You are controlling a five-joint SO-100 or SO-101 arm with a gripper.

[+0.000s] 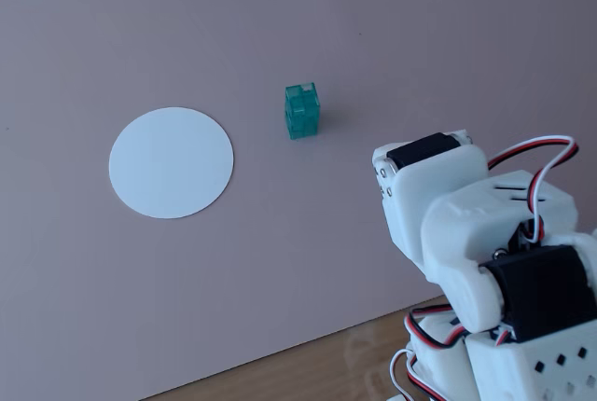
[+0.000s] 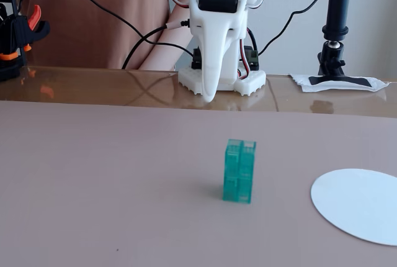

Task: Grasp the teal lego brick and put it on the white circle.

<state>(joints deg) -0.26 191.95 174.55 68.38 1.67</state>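
In a fixed view from beside the arm, we see the teal lego brick standing upright on the pinkish table, just right of the white circle and apart from it. The white arm sits folded at the near right, well clear of the brick; its hand is hidden here.

In a fixed view facing the arm, we see the brick near the middle of the table, with the circle at the near right. The hand hangs at the far edge, pointing down, fingers clenched together on nothing, well apart from the brick. A black camera stand rises at the far right.
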